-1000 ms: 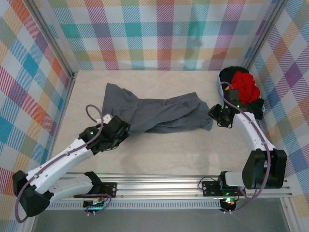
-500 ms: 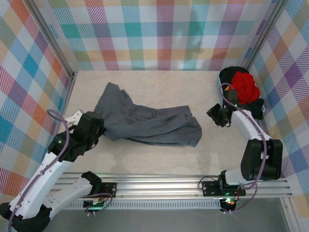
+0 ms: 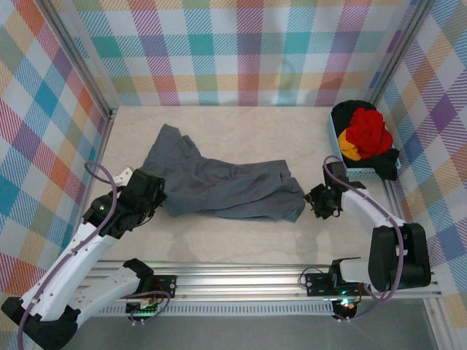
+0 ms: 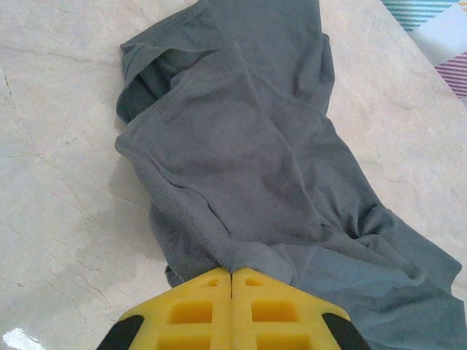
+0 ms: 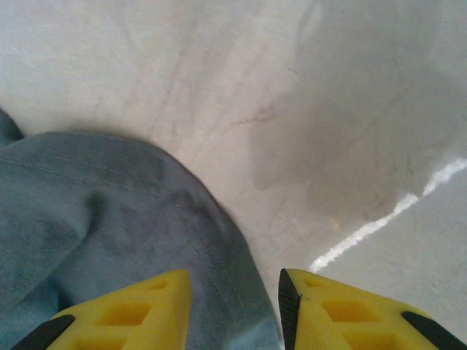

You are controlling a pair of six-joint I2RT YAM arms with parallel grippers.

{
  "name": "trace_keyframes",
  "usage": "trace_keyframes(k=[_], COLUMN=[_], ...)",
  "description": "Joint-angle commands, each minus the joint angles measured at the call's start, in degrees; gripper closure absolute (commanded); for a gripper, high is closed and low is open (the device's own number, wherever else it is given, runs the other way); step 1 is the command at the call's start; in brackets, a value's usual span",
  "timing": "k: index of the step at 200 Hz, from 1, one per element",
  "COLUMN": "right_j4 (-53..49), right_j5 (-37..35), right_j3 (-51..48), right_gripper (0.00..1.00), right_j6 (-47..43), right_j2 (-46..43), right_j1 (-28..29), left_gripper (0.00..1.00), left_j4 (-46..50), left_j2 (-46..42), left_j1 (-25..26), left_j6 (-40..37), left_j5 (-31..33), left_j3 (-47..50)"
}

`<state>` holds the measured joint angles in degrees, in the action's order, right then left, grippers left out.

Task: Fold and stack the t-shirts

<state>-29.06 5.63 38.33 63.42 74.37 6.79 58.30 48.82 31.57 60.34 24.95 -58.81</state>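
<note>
Top external view: the grey shirt lies crumpled mid-surface. The left gripper, jaws shut and empty, hovers above its left edge. The right gripper, jaws spread over the opposite edge, seems set to grip it and stretch it flat.

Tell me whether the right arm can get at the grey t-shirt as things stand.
Probably yes. The right tool hangs open right at the grey t-shirt, with the hem lying under its gap, and nothing stands between them.
</note>
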Motion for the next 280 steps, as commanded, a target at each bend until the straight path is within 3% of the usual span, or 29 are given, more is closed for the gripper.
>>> trace_keyframes(k=[1,58,143,169,183,223,252,280], right_j4=[1.8,5.3,9.2,10.3,11.6,10.0,2.2,-2.6], right_j5=[1.9,8.7,9.9,10.6,9.9,8.9,2.9,0.1], right_j3=[-0.9,-0.3,0.4,-0.3,-0.8,1.7,8.1,19.2], right_gripper=[0.62,0.6,0.55,0.59,0.66,1.0,1.0,1.0], right_j6=[8.5,23.5,30.6,32.1,32.6,29.0,20.2,7.0], right_j2=[-0.7,3.6,10.3,12.5,12.5,11.7,5.5,2.8], right_j1=[-0.4,-0.4,-1.4,-1.5,-1.5,-1.5,-1.3,-1.2], left_gripper=[1.0,1.0,1.0,1.0,1.0,1.0,1.0,1.0], left_j4=[-1.3,-2.0,-3.2,-3.3,-3.5,-4.7,-7.3,-11.2], left_j2=[-0.2,0.0,-0.6,-0.5,-0.4,0.3,2.9,8.0], left_j1=[-0.7,-0.8,-0.7,-0.7,-0.7,-0.7,-2.0,-7.1], left_j6=[-0.4,-0.6,-0.7,-0.8,-0.8,-1.6,-3.1,-5.1], left_j5=[-0.6,-1.1,-2.1,-2.2,-2.5,-3.3,-6.8,-13.9], left_j3=[-0.4,-0.5,0.0,0.0,0.0,-0.4,-2.3,-7.3])
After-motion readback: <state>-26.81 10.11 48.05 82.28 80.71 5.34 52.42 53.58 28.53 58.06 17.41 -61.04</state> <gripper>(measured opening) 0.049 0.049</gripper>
